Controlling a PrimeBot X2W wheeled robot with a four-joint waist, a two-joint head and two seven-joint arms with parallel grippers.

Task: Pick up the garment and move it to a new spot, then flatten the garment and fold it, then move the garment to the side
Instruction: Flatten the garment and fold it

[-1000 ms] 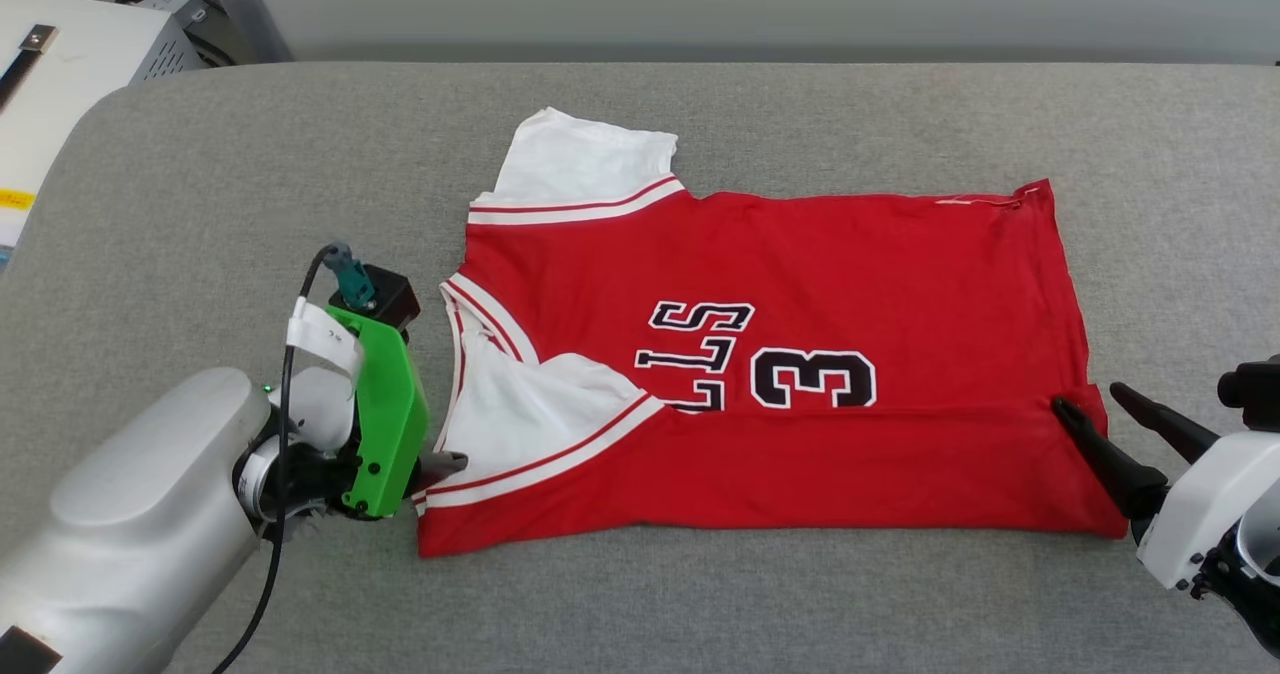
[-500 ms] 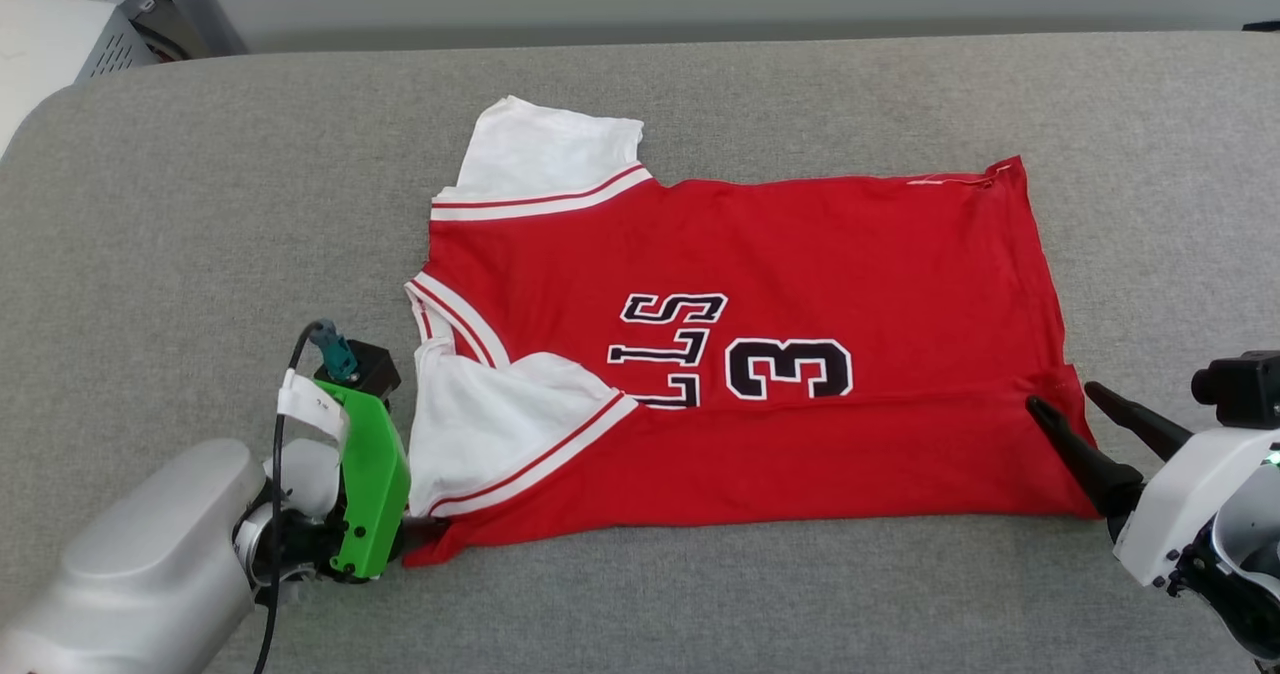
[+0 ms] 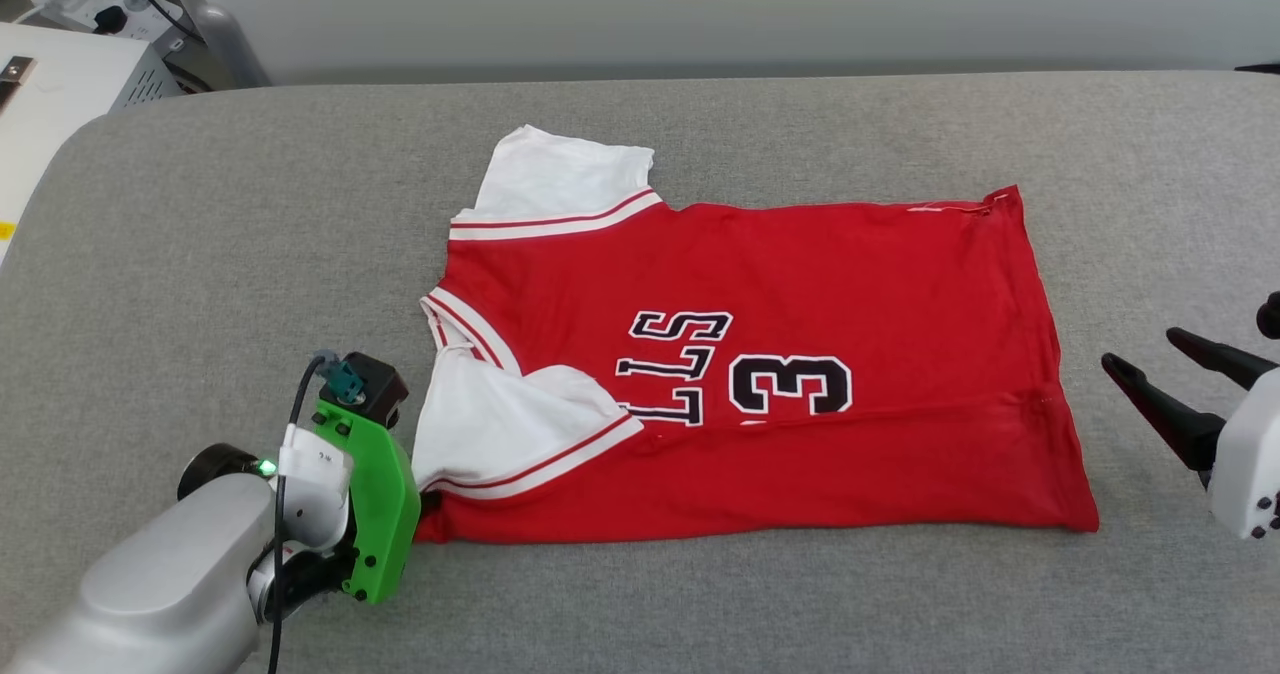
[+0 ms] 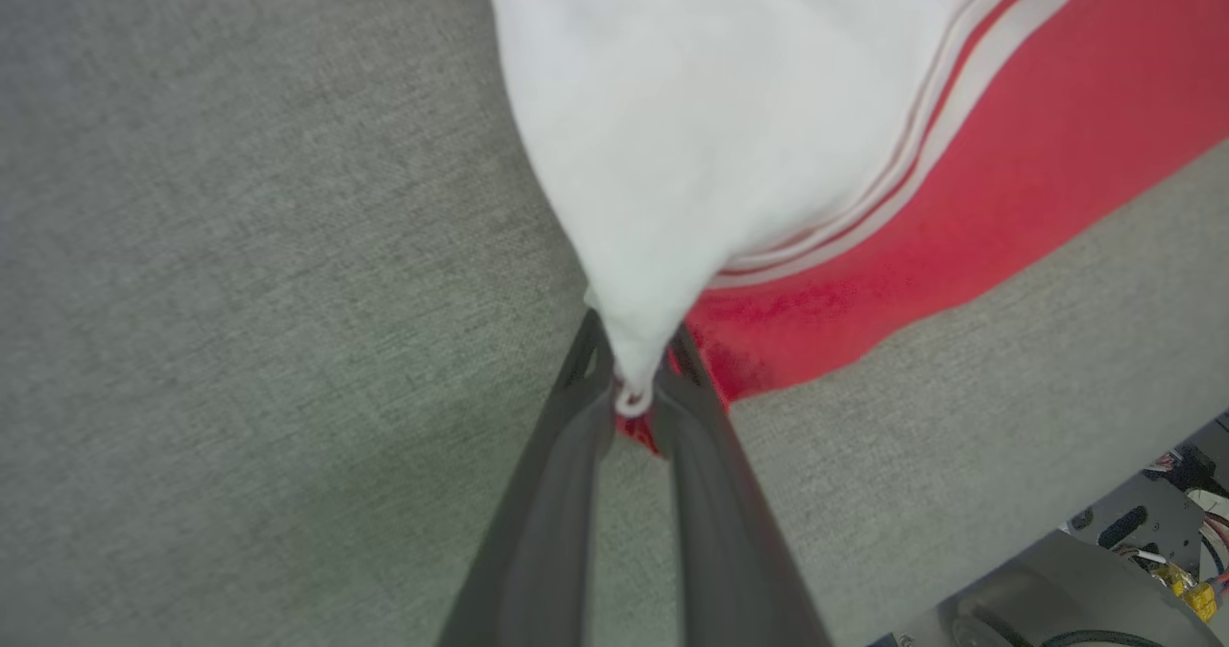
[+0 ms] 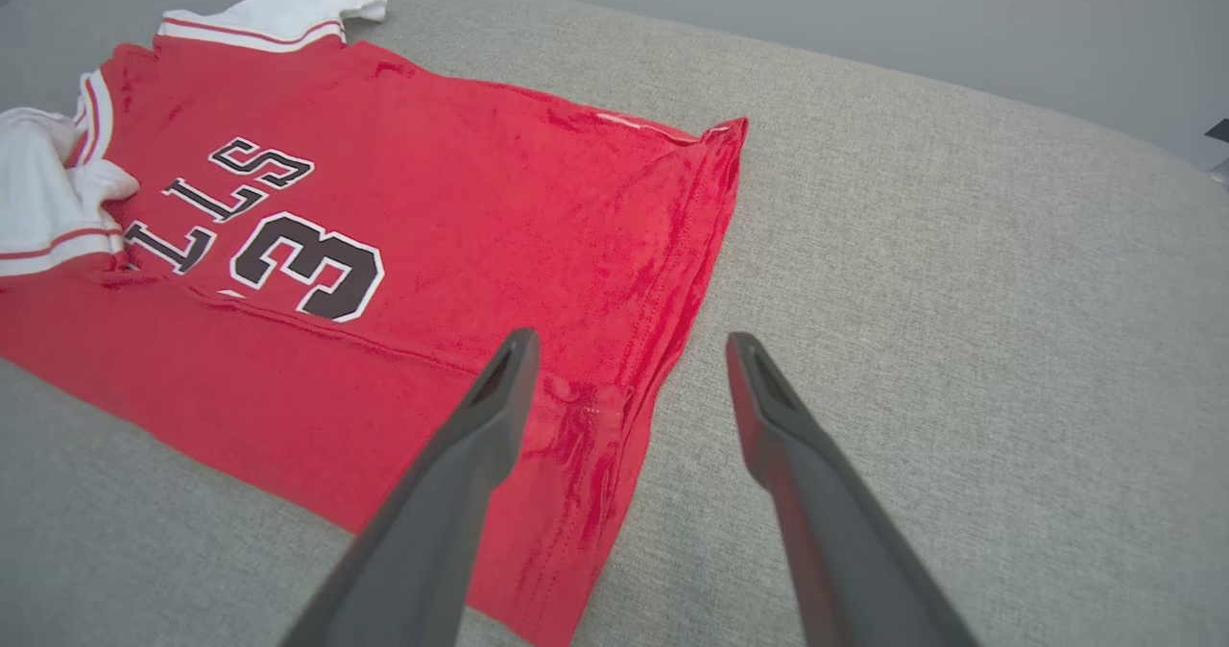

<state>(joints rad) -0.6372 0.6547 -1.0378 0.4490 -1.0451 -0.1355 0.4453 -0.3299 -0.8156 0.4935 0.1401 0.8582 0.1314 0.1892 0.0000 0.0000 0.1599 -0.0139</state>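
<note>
Pinching the shirt's lower-left corner

Your left claw (image 4: pixel 634 364) is clamped on the shirt (image 3: pixel 800 354) where the white sleeve tip meets the red edge. In the head view its green bracket (image 3: pixel 380 514) hides the fingers. The shirt lies flat mid-frame on the grey pad (image 3: pixel 200 254), and a folded-in sleeve covers part of the lettering. Your right claw (image 3: pixel 1138 346), fingers apart, sits at the right edge near the hem, its body cut off.
</note>
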